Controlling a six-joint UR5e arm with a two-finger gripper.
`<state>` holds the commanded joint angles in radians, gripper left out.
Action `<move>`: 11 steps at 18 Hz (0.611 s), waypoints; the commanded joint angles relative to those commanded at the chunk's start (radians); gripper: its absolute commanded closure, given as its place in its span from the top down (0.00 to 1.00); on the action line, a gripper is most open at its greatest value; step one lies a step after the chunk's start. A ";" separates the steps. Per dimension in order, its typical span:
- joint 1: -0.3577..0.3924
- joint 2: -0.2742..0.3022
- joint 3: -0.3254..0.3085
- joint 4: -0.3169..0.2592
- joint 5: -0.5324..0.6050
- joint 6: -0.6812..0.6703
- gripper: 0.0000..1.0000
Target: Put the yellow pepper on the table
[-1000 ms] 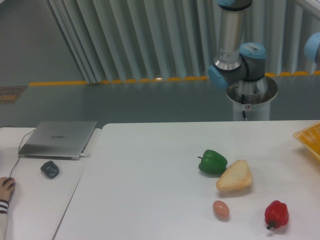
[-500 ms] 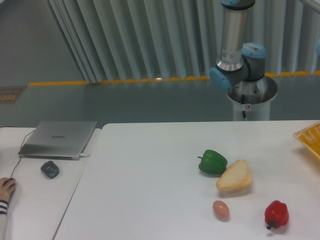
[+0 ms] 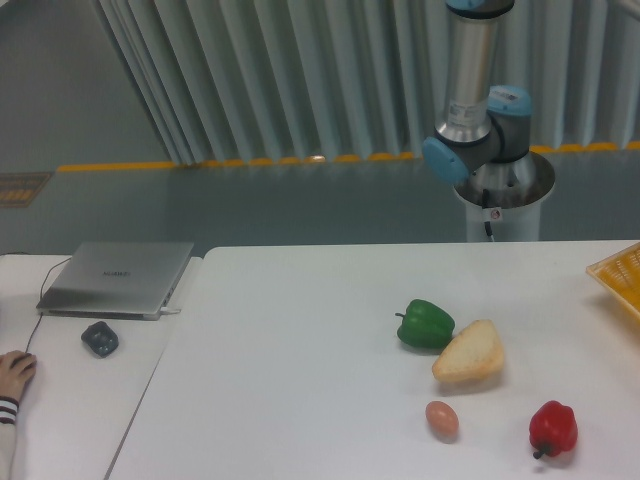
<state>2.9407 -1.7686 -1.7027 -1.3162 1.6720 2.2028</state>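
While my pincer sits out of frame, state unknown, I risk grabbing the red pepper (image 3: 553, 427) by mistake.

Even, diffuse overhead light; no single source visible. White table (image 3: 300, 340) reads bright but not blown out, faintly blue-grey in cast. Shadows soft and short, tucked directly beneath the green pepper (image 3: 425, 323), the bread (image 3: 469, 352), the egg (image 3: 441, 419) and the red pepper (image 3: 553, 428). Small specular glints on both peppers. Overall image soft, low resolution, slight noise. Corrugated wall (image 3: 300, 70) behind dimmer, grey. Laptop lid (image 3: 118, 276) shows a dull sheen. Vertical lines lean towards the left edge.
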 joint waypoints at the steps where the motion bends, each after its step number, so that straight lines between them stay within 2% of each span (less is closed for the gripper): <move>1: 0.002 -0.011 -0.002 0.002 0.011 0.000 1.00; 11: 0.008 -0.057 0.006 0.021 0.034 -0.015 1.00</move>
<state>2.9483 -1.8254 -1.6966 -1.2948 1.7058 2.1875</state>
